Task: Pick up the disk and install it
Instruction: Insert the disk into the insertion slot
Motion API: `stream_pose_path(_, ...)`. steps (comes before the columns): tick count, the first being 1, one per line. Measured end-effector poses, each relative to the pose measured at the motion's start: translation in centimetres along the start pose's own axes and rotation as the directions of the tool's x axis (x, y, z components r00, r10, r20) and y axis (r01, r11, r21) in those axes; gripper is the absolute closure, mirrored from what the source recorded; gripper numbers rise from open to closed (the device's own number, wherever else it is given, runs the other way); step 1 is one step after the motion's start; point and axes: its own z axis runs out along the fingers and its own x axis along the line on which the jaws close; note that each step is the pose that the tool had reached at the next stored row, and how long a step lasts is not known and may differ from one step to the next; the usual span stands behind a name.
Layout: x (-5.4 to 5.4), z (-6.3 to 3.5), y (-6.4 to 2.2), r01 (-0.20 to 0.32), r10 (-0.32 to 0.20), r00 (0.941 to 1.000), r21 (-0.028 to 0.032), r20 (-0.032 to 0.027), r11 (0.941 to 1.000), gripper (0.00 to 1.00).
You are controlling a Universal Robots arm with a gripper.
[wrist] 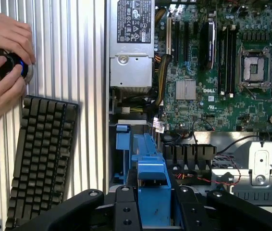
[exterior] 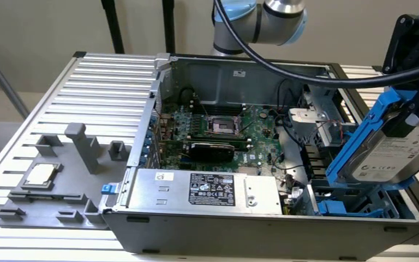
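Disk (exterior: 395, 155): I see it tilted on edge over the drive bay (exterior: 344, 207), at the exterior view's 4 o'clock.
Gripper (wrist: 153, 210): pinching the disk by its blue rails.
Computer case (exterior: 268, 232): open, on my tabletop (exterior: 100, 82).
Keyboard (wrist: 42, 154): outside the case, a person's hands (wrist: 4, 57) near it.

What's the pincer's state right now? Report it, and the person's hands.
Pincer: closed on the flat silver-grey metal disk in blue plastic rails.
Person's hands: on a round black knob.
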Motion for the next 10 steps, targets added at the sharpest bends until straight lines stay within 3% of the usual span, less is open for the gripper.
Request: stream_pose_path(10,0.02,0.61,0.83,0.028,-0.028,0.9996,-0.0002,-0.0006,0.9996,0.67)
